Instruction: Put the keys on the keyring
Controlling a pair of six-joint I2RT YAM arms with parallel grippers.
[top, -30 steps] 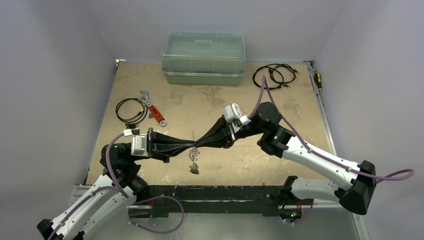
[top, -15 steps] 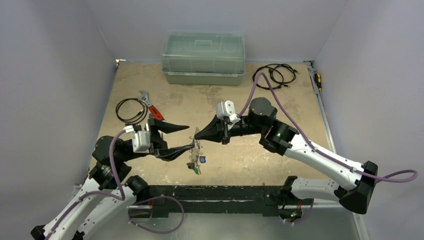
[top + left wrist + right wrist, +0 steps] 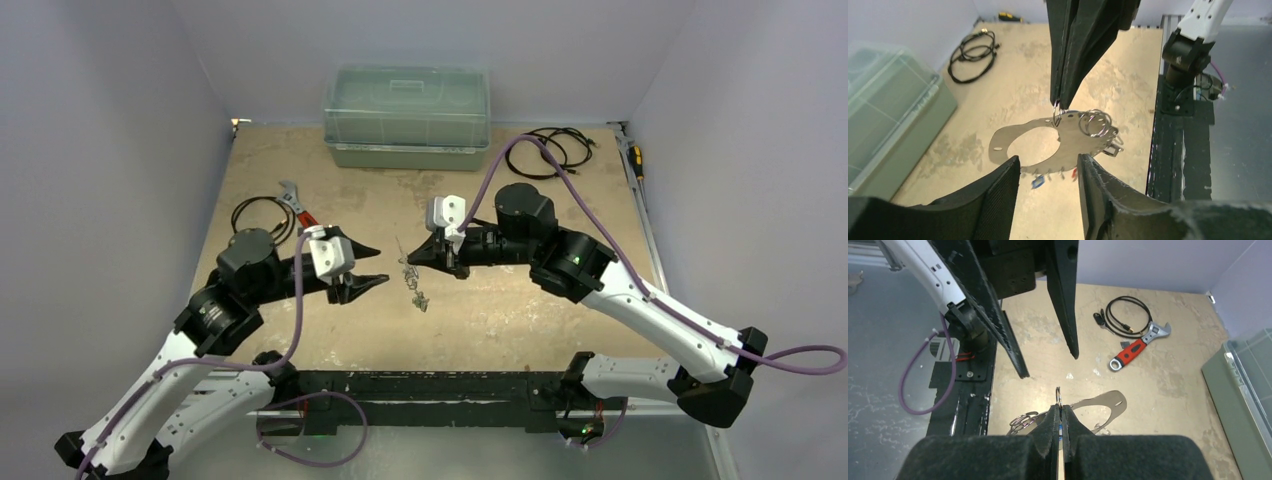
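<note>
The keyring is a flat silvery metal loop hanging tilted in the air above the table, with small split rings bunched at one end. Keys hang along its lower edge; a blue tag and a red tag show. My right gripper is shut on one key's small ring and carries the whole bunch. My left gripper stands open just left of the bunch, its fingers apart and touching nothing.
A clear-lidded green box stands at the back. Black cable coils lie at the back right and at the left, beside a red-handled wrench. A screwdriver lies along the right edge. A black rail runs along the front.
My left gripper has opened, let go of the bunch and moved toward the back of the table. My right gripper has carried the keyring and keys away from the front edge.
</note>
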